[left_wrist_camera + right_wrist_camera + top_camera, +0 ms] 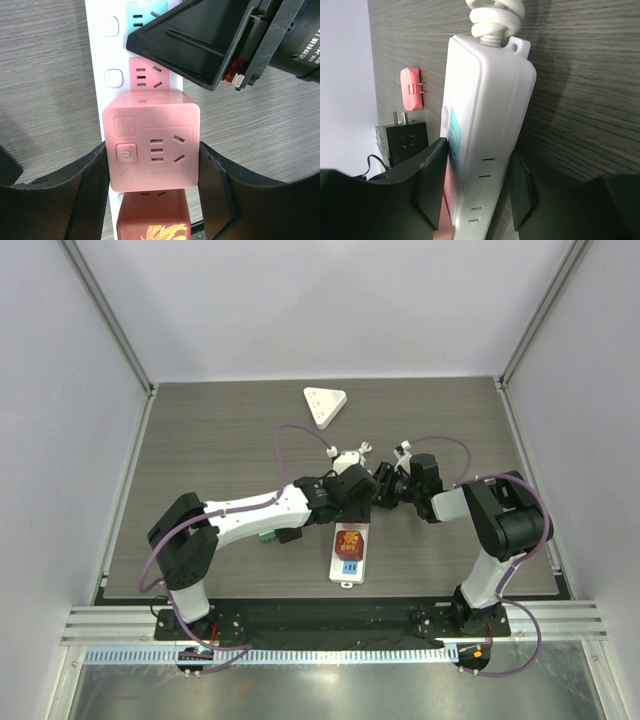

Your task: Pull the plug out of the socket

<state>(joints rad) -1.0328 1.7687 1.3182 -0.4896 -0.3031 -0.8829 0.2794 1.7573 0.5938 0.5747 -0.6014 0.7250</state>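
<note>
Left hand (152,172) pinched the pink plug (150,125), seated in the white power strip (490,110) on the bench (200,440); right hand (477,182) clamped that strip. Grasp apparently made; next needed: straight pull, strip pinned.

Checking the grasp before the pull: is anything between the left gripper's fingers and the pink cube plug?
Nothing visible. The left gripper grips the pink cube plug directly, while the right gripper clamps the power strip.

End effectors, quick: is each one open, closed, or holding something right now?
Left end effector: closed on the pink cube plug.
Right end effector: closed on the white power strip.
</note>
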